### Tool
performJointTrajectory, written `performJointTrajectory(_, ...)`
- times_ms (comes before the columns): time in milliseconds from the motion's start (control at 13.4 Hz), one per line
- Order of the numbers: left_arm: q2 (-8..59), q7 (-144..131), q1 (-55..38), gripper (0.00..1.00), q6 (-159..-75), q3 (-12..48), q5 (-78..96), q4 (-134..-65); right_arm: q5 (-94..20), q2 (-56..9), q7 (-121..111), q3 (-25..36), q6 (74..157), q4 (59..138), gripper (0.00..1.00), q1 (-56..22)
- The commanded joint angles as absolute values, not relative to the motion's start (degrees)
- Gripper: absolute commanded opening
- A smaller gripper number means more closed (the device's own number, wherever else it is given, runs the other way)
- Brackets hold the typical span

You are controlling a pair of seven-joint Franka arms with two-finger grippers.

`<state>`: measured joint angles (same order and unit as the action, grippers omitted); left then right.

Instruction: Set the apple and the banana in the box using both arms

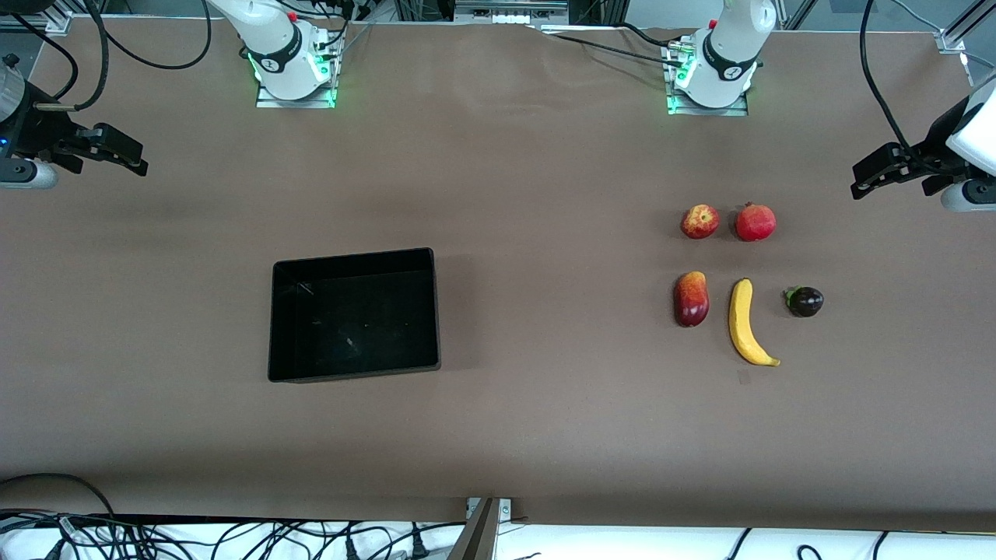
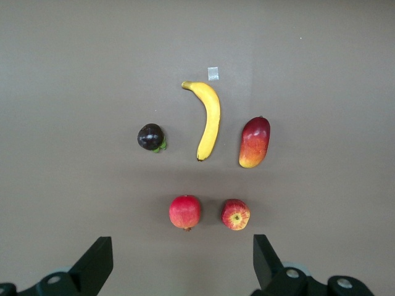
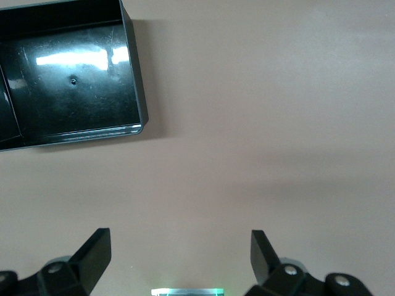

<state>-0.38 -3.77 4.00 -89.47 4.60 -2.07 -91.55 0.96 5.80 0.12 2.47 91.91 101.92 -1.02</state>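
Front view: both arms wait; left gripper (image 1: 860, 180) and right gripper (image 1: 138, 159) spread wide (holding nothing); small red-yellow apple (image 1: 699, 222), long curved yellow banana (image 1: 748, 323) outside the rectangular black plastic box (image 1: 354, 264).

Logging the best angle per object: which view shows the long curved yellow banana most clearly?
The left wrist view: the long curved yellow banana lies large, whole and unobstructed among the other fruit. The front view shows it whole but smaller. The right wrist view misses it.
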Motion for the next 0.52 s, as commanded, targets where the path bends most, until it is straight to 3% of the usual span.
performJointTrajectory(0, -0.3, -3.8, 4.4, 1.0, -90.5, 4.7, -1.2, -91.2, 1.6, 5.5, 0.2, 2.9, 90.9, 100.6, 1.0, -1.7)
performJointTrajectory(447, -0.3, -3.8, 4.4, 1.0, -90.5, 4.7, -1.2, -91.2, 1.4, 3.7, 0.6, 1.8, 90.4, 99.4, 1.0, -2.1)
